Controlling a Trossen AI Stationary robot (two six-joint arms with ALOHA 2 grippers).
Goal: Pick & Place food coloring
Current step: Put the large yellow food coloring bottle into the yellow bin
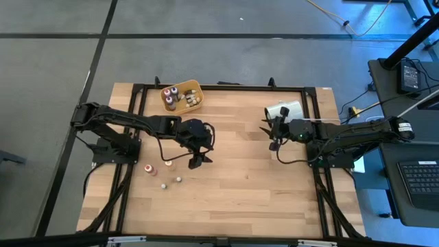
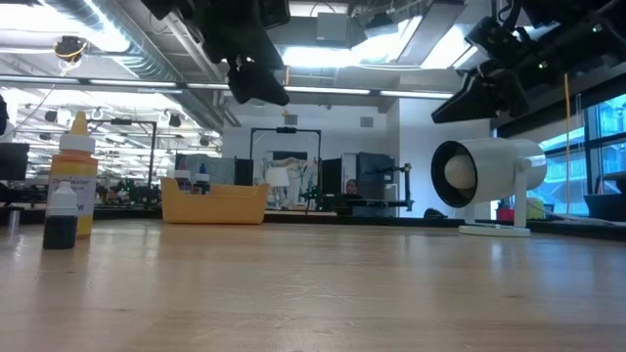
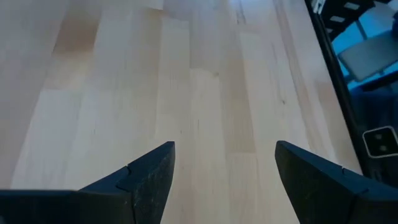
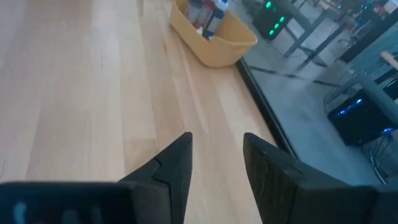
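Orange bottle [image 2: 76, 176], label unreadable.

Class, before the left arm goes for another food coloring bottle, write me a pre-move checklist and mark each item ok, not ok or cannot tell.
1. Left gripper open and empty: ok, bare wood between its fingers.
2. Loose bottles on the table left to pick: ok, four.
3. Loose bottles upright: cannot tell.
4. Yellow tray has room: cannot tell, several bottles already inside.
5. Right gripper clear of the path: ok, near the white cylinder.
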